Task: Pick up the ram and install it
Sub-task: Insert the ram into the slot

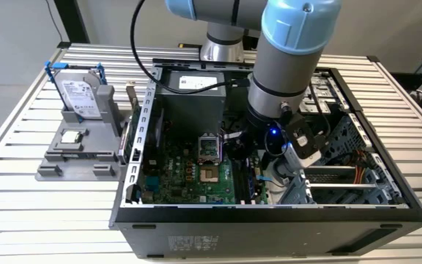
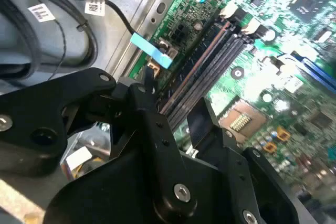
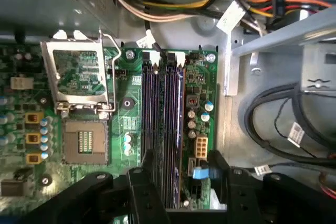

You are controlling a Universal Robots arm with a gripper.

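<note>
Open computer case on the bench. The end effector hangs released over the motherboard, its fingers spread to either side of the memory slots. The ram stands edge-up in one slot, between the fingers and apparently touching neither. In the exterior view, a hard drive stands at 9 o'clock from the case.
</note>
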